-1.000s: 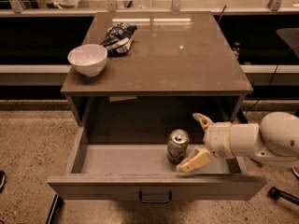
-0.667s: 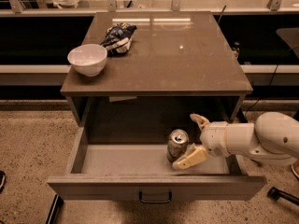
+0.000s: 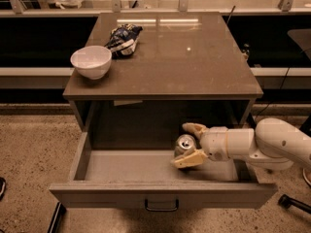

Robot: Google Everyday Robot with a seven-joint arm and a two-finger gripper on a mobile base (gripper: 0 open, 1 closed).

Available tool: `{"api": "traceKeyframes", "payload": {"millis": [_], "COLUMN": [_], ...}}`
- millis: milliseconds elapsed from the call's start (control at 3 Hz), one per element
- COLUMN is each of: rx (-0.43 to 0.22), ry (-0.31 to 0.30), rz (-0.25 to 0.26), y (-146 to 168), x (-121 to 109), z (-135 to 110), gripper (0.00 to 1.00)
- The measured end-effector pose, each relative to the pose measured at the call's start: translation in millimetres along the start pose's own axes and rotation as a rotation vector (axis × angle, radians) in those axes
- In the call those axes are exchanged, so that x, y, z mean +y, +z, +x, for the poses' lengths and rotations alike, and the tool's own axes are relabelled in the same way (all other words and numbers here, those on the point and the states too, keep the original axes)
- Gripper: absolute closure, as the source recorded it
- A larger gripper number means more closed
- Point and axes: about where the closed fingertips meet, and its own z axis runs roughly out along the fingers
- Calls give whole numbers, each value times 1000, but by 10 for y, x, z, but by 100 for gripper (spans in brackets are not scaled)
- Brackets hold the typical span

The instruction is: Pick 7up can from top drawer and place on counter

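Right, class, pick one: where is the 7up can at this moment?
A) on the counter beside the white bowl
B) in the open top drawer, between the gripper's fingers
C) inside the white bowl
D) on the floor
B: the 7up can stands in the open top drawer, with the gripper open and one finger on either side of it.

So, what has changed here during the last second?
The gripper moved closer to the 7up can inside the top drawer; its open jaws now stand on either side of it, not yet closed. The can, bowl, snack bag and counter stayed in place.
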Motion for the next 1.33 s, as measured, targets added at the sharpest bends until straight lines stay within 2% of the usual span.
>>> {"api": "traceKeyframes", "payload": {"millis": [333,667,1000,1333], "rx": [-84,-125,-165,-204], "ry": [-35,-52,-134,-222], "rz": [-36,-45,-41,-71], "y": [27,-16,-254,-700], "x": [24,36,49,89], "z": [7,20,-259,-866], "gripper": [42,65,89,100]}}
